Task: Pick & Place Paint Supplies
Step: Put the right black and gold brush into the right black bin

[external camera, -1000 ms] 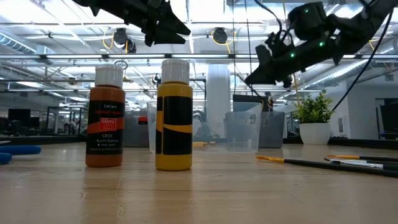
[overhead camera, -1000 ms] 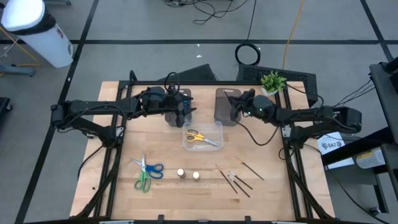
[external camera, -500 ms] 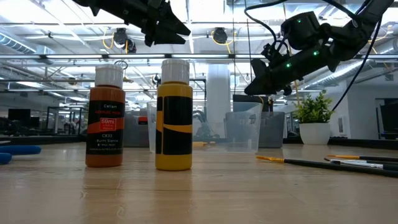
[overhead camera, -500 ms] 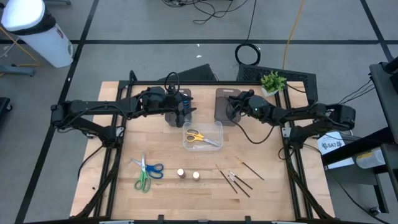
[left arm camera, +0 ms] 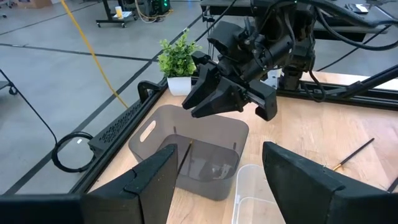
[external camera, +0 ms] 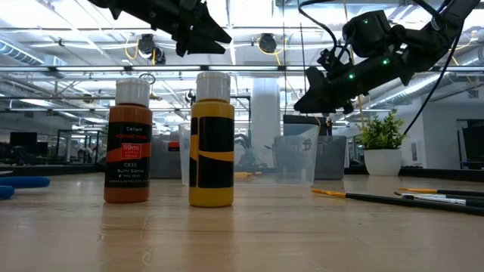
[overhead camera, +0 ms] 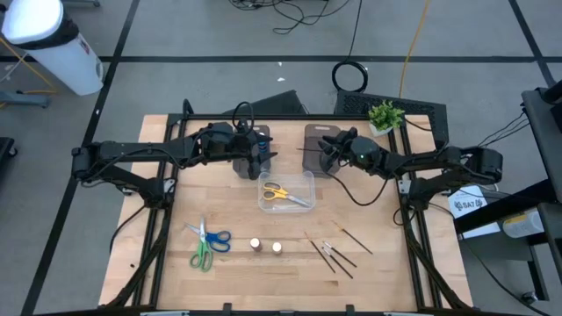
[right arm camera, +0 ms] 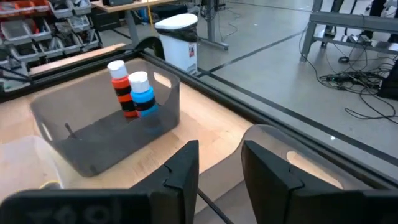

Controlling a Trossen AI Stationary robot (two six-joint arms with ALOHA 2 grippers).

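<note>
right claw [overhead camera: 326,151] releasing our thin brush [left arm camera: 183,157] above far right grey tray [overhead camera: 313,163] | left claw [overhead camera: 261,154] open over far left tray [right arm camera: 93,134]

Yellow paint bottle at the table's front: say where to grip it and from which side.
Grip the yellow paint bottle around its straight round body, just below its cap. It stands upright, so a level pinch probably holds best. Come from its right: the brown bottle stands close on its left, apart from it, while the wood on its right lies bare up to the brushes.
</note>
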